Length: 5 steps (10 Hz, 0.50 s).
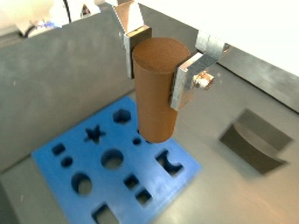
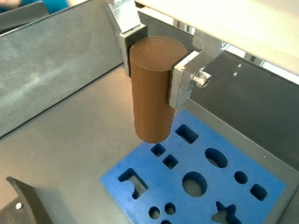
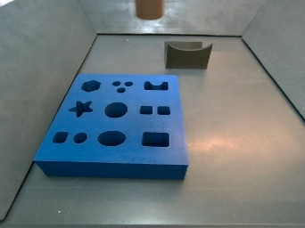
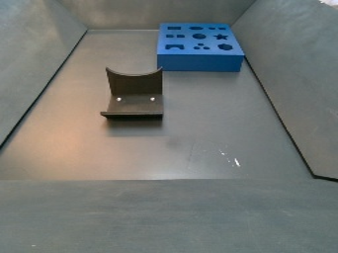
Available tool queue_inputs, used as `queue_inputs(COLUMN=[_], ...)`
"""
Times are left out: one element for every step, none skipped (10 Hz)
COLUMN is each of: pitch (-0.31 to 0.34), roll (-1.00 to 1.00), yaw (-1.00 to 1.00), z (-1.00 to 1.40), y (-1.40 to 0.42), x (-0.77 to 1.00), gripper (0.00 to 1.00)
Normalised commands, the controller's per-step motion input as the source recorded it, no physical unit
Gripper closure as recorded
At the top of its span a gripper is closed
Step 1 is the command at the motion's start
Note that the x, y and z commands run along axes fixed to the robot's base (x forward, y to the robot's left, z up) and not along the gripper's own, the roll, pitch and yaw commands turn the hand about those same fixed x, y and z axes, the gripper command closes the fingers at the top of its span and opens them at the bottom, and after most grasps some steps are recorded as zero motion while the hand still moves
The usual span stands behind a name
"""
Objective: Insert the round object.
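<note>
The round object is a tall plain brown cylinder peg (image 1: 156,92), upright between my fingers in both wrist views (image 2: 155,87). My gripper (image 1: 156,66) is shut on the peg near its top end and holds it high above the floor. Its lower end hangs above the edge of the blue board (image 1: 117,162), which has a round hole (image 1: 112,159) among several shaped holes. A side view shows only the peg's lower end (image 3: 148,9) at the top edge, above the floor behind the board (image 3: 119,120). The gripper (image 2: 155,63) itself is out of both side views.
A dark grey block with a curved notch (image 3: 186,54) stands on the floor behind the board, also in the wrist views (image 1: 257,137) and a side view (image 4: 132,94). Grey walls enclose the floor. The board lies far back in a side view (image 4: 199,46).
</note>
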Motion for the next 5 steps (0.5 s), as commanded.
queue_inputs(pitch=[-0.049,-0.073,-0.053,-0.074,-0.08], roll=[0.0,0.0,0.0,0.0,0.0], yaw=[0.0,0.0,0.0,-0.02,-0.03], z=[-1.0,-1.0,-1.0,-1.0,-0.99], y=[0.0,-0.2,-0.32,-0.4,-0.4], x=[-0.58,-0.29,-0.25,-0.26,-0.05], gripper=[1.0,1.0,1.0,1.0,1.0])
